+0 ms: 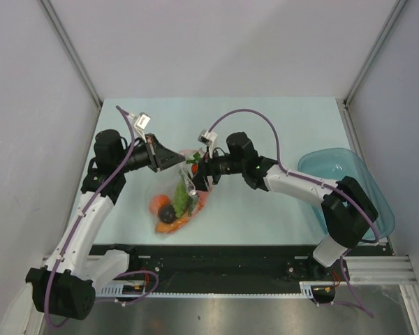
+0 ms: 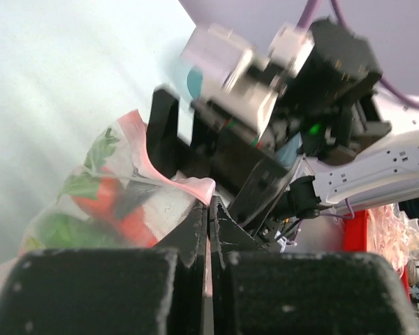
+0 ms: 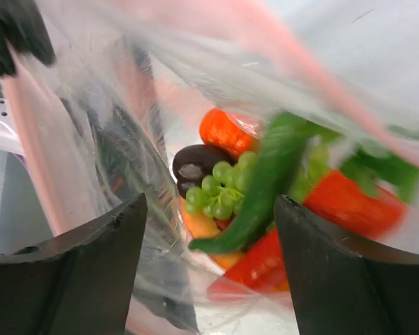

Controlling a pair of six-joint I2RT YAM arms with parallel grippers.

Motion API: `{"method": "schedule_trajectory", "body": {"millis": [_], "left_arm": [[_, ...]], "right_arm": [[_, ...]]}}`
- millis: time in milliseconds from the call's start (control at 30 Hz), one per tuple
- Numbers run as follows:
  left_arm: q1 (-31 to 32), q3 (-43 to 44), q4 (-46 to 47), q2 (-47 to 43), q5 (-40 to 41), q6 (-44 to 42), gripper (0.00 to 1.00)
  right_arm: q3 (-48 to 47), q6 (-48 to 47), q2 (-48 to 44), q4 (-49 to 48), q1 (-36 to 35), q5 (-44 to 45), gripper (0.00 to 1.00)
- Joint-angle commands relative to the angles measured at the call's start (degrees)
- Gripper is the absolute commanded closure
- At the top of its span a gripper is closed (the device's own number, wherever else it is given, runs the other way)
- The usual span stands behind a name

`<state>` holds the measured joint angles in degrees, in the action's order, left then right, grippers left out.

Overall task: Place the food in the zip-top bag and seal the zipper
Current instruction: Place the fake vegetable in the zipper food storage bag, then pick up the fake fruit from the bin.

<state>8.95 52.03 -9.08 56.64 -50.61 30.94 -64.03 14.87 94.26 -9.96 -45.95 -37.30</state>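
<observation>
Zip-top bag (image 1: 184, 183): clear crinkly film, hung by its mouth between the two arms over the middle of the desk (image 1: 265, 125). Its loaded bottom sags toward the arm bases.

Contents: food (image 1: 171, 211), all of it inside the film by the look of the pictures. The right wrist view shows a grape bunch (image 3: 213, 188), a dark ball (image 3: 192, 164) and orange-red pieces. Nothing loose shows on the desk.

Zipper (image 2: 174, 183): pink-red strip at the raised end. It curls and gapes in the left wrist view, so it is judged not yet sealed.

Left gripper (image 2: 208, 230): fingers pressed together, pinching the strip at one end.

Right gripper (image 3: 209, 209): fingers spread wide, with blurred bag film and food showing through the gap. No pinch can be seen.

Governing relation: the bag's long axis runs from the raised mouth down to the near-left. The strip lies across that axis, leading from the left pinch toward the right gripper. The left arm acts as anchor. The right gripper is right at the free run of the strip, so the pressing falls to it.

Judgement: loading complete, sealing stage. The next move needs the spread fingers brought onto the strip itself, not the film below it.

Other: teal bowl (image 1: 349, 181) at the right edge, well apart.
</observation>
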Motion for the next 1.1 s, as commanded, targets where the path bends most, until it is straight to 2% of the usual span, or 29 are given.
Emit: {"method": "schedule_trajectory", "body": {"millis": [0, 200, 267, 300, 333, 367, 433, 467, 500, 567, 600, 633, 667, 700, 767, 800, 900, 1067], "left_arm": [[-0.2, 0.6, 2.2, -3.0, -1.3, -3.4, 0.99], [-0.2, 1.1, 0.4, -2.5, -0.8, -4.2, 1.0], [-0.2, 1.0, 0.6, -2.2, -0.6, -4.3, 0.99], [-0.2, 0.9, 0.7, -2.2, -0.5, -4.2, 1.0], [-0.2, 0.7, 0.8, -1.8, -0.5, -4.2, 1.0], [-0.2, 0.6, 0.8, -1.6, -0.6, -4.2, 1.0], [-0.2, 0.3, 1.1, -1.5, -0.6, -4.2, 1.0], [-0.2, 0.3, 1.0, -1.5, -0.7, -4.2, 1.0], [-0.2, 0.2, 1.2, -1.5, -0.7, -4.2, 1.0], [-0.2, 0.2, 1.3, -1.4, -0.9, -4.3, 1.0], [-0.2, 0.2, 1.3, -1.4, -0.9, -4.3, 1.0], [-0.2, 0.1, 1.2, -1.4, -1.0, -4.5, 1.0], [-0.2, 0.2, 1.1, -1.1, -1.0, -4.5, 1.0], [-0.2, 0.4, 0.9, -1.0, -1.2, -4.6, 1.0], [-0.2, 0.4, 0.9, -0.5, -1.4, -4.6, 1.0], [-0.2, 0.4, 1.1, -0.2, -1.6, -4.6, 1.0], [-0.2, 0.5, 1.5, 0.1, -1.5, -4.5, 1.0], [-0.2, 0.3, 2.5, 0.3, -1.3, -3.5, 1.0]], "right_arm": [[-2.1, -4.8, -5.8, 4.3, 4.4, -3.1, 0.19], [-4.4, -10.6, -16.5, 17.5, 9.9, -4.0, 0.16], [-4.5, -14.5, -20.5, 22.4, 14.2, -3.8, 0.14], [-4.6, -16.7, -21.6, 27.9, 16.1, -3.7, 0.13], [-4.8, -19.2, -22.9, 31.3, 20.1, -3.0, 0.12], [-5.1, -25.8, -24.5, 39.0, 22.2, -2.4, 0.12], [-6.7, -31.3, -25.8, 46.9, 28.7, 1.9, 0.12], [-7.4, -34.9, -26.3, 55.0, 30.5, 3.3, 0.12], [-8.0, -41.4, -26.6, 58.7, 32.4, 5.0, 0.11], [-8.4, -48.2, -26.9, 68.3, 35.8, 13.4, 0.16], [-8.2, -54.4, -26.8, 71.4, 37.7, 16.2, 0.21], [-8.1, -56.9, -26.4, 73.9, 40.1, 19.0, 0.23], [-8.1, -59.1, -25.9, 78.1, 46.4, 20.0, 0.23], [-8.1, -65.4, -24.1, 80.6, 49.6, 22.2, 0.23], [-8.0, -70.9, -21.8, 85.6, 54.7, 25.8, 0.28], [-8.0, -73.0, -19.7, 86.2, 59.6, 28.9, 0.31], [-8.0, -78.9, -16.7, 84.9, 66.3, 35.5, 0.37], [-7.4, -82.9, -10.1, 77.8, 71.3, 40.8, 0.43]]}}
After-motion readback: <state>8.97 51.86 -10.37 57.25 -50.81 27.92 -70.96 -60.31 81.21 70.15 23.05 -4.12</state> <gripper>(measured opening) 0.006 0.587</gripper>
